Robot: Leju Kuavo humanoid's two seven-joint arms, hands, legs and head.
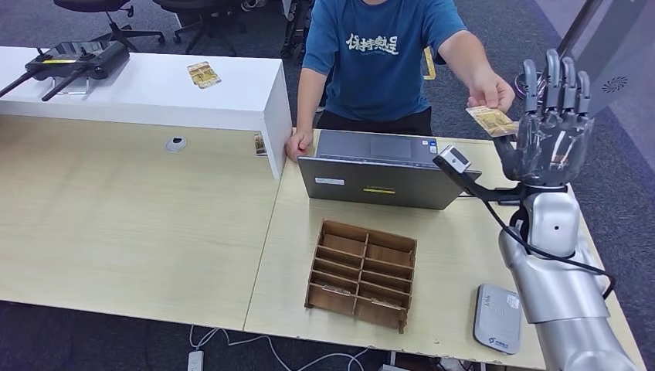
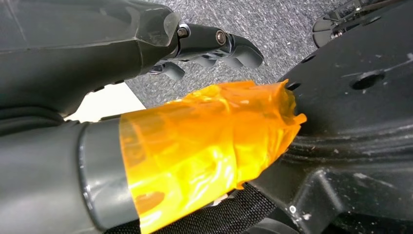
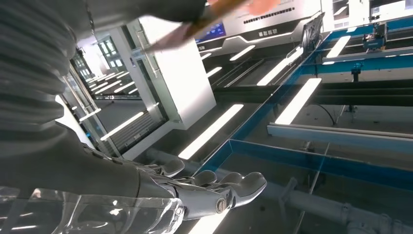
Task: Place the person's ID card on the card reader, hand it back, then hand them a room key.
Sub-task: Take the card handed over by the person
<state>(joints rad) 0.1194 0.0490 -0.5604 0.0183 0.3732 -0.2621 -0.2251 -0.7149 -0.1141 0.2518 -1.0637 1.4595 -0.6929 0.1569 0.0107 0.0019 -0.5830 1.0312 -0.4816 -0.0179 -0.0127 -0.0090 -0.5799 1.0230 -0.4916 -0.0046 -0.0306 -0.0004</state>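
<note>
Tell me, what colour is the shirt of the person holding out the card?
Blue, with pale lettering on the chest of the shirt; clearest in the head view.

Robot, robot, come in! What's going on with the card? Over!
Right hand raised, open, holding nothing. Card in the person's hand, just beside my fingers. Left hand down by my side. Nothing in the way.

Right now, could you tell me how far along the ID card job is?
Barely begun. The person holds the ID card out beside the raised, open right robot hand, which has not gripped it. Placing it on the card reader, returning it and giving a room key remain.
</note>
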